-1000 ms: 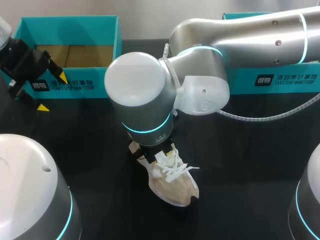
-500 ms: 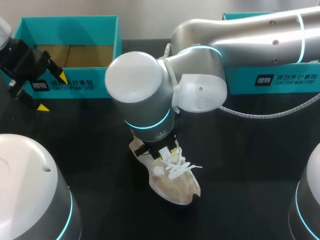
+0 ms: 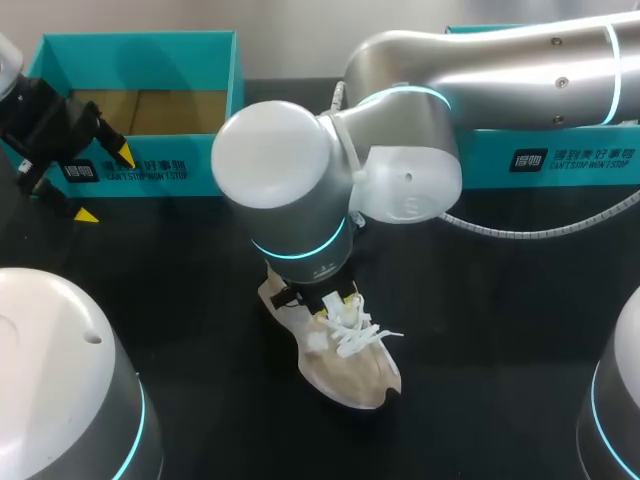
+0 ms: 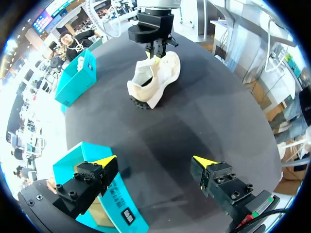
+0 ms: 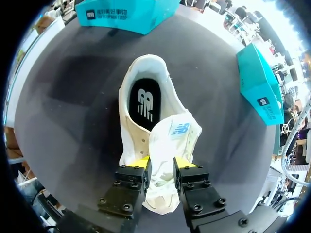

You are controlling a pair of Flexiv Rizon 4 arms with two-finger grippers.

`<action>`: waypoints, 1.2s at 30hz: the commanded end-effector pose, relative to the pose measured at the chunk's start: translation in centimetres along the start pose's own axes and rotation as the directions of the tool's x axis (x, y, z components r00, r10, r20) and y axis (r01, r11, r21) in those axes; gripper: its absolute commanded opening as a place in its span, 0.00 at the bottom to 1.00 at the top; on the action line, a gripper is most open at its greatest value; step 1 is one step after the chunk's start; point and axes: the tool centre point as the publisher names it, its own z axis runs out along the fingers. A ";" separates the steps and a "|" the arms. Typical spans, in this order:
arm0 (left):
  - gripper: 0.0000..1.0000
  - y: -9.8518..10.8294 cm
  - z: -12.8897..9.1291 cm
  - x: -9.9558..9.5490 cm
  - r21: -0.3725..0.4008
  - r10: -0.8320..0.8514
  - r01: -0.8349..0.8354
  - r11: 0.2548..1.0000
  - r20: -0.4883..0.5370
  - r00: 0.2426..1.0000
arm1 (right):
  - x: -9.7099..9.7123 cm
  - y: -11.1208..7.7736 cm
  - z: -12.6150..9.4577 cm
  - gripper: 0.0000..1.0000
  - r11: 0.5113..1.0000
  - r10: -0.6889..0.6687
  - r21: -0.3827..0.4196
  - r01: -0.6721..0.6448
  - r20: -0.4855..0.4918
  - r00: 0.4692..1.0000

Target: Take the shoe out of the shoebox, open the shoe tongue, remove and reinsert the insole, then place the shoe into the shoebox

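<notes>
Shoe: one, insole in; right claw pinching tongue; left claw wide (empty); two teal boxes.

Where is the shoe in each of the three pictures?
Head view: shoe low middle, under the right arm.
Left wrist view: shoe far ahead of the open left fingers.
Right wrist view: shoe with its tongue between the right fingers.
Shared landmark: right fingers on the tongue.

shoe: cream cloth upper, matt. tongue: soft fabric. insole: matt black. table: matt black. shoebox: teal card, raw brown inside. right arm shell: smooth satin grey.
</notes>
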 end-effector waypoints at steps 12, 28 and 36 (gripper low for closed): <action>1.00 -0.1 0.0 0.1 -0.004 0.000 0.000 1.000 -0.001 1.000 | 0.5 0.0 -2.1 0.33 0.996 -0.051 -0.082 0.045 -0.073 0.996; 1.00 -0.1 0.0 0.1 -0.004 0.000 0.000 1.000 -0.001 1.000 | -0.6 -1.0 0.3 0.17 0.996 -0.081 -0.057 0.073 -0.147 0.986; 1.00 -0.1 0.0 0.1 -0.004 0.000 0.000 1.000 -0.001 1.000 | 0.3 -0.9 1.8 0.19 0.995 -0.099 -0.042 0.093 -0.188 0.977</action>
